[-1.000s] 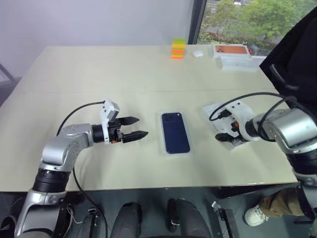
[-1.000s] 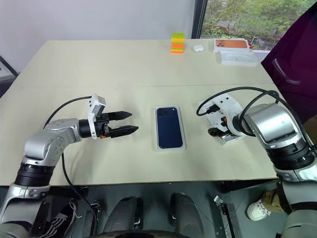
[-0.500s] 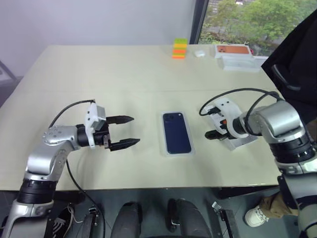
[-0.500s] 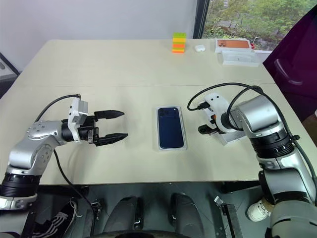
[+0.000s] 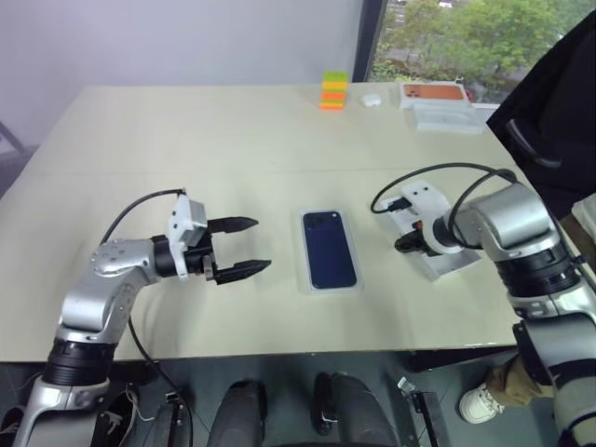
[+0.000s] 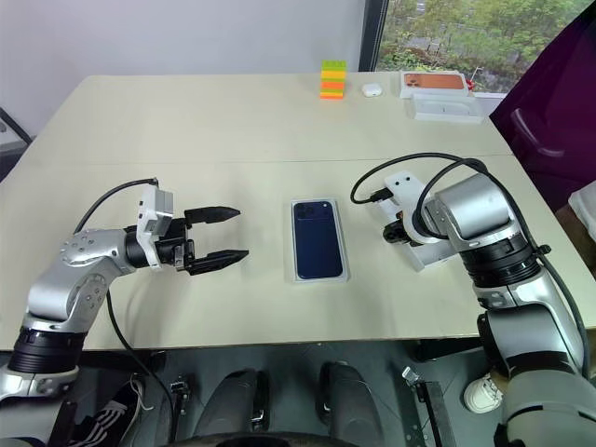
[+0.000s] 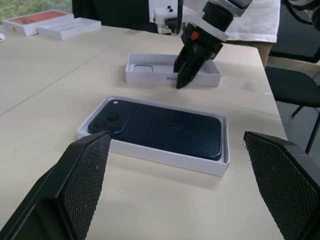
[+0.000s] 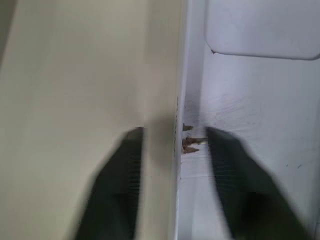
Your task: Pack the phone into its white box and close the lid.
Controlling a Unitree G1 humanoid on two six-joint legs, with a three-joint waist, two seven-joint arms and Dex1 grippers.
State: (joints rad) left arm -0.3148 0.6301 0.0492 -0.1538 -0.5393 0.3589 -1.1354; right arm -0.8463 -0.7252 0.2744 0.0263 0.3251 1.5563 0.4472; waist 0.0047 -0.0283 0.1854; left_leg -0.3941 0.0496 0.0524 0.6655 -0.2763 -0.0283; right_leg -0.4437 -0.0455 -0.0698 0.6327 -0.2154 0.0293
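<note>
phone [image 5: 330, 249]: i saw it lying in the white box [image 5: 306, 279], mid-worktop.
right gripper [image 7: 181, 80]: straddled the lid [image 7: 172, 76] wall; grasp unclear.
left gripper [image 5: 244, 246]: released, empty.

I see bare worktop [image 5: 186, 149] between my left end effector [image 5: 244, 247] and the phone [image 5: 330, 249]; on its other side, the lid [image 5: 445, 253] sits near.

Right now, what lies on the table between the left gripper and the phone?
Nothing: in the left eye view, bare table separates the open left gripper from the phone, which rests in the white box.
</note>
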